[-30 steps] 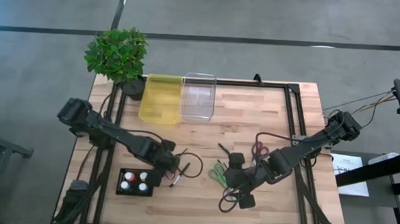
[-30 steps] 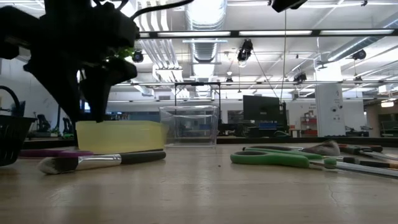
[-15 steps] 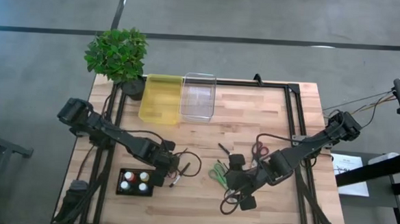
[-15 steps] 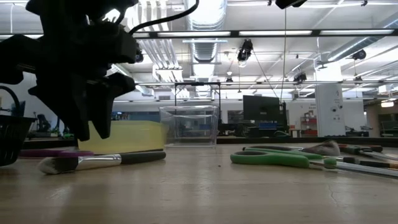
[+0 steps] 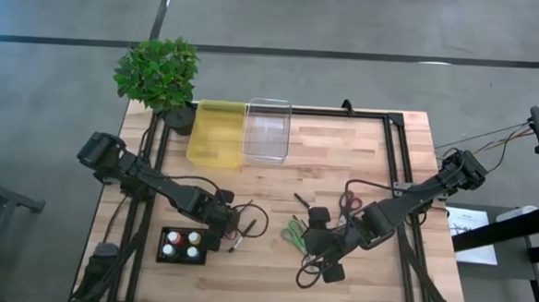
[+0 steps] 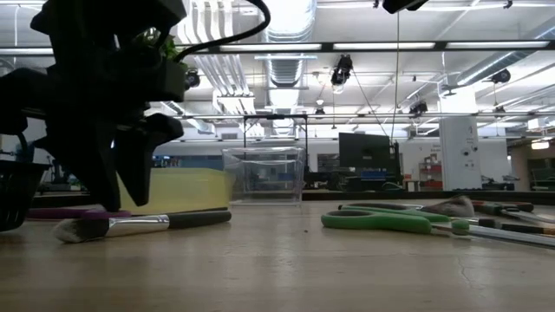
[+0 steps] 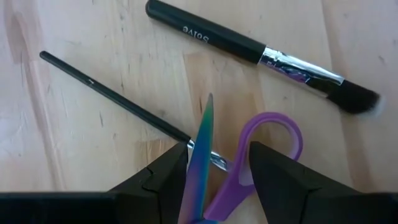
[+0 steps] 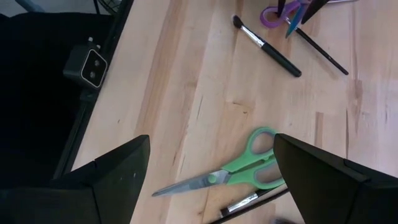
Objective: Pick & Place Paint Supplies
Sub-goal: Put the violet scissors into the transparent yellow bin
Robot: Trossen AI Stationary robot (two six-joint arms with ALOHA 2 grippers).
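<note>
Part open, by the look of the left wrist view, around the purple scissors [image 7: 271, 117]: left gripper [image 7: 217, 158] with one dark finger on either side of the iridescent blade and the handle loop, low at the table's left-centre. Scissors not lifted clear of the wood but resting on it. Spread wide and holding nothing: right gripper [image 5: 323, 246], hanging over the green scissors [image 8: 249, 165] right of centre. Paint supplies all loose on the table: thin paintbrush [image 7: 112, 99] running right under the purple scissors, its ferrule showing between blade and loop; thick paintbrush [image 7: 249, 50] just beyond, apart from the fingers; paint bottles [image 5: 181, 245] standing in a black holder near the front edge; yellow bin [image 5: 217, 133] and clear bin [image 5: 267, 130] side by side at the far edge, well apart from all of it. Likely trouble from here: half-open scissors swivelling or sliding out of the fingers as they close; blade tip snagging the wood; thin paintbrush underneath being dragged or rolled away on any lift. Also worth doubting: scissors hardly a paint supply, so possibly the wrong thing to pick up.
</note>
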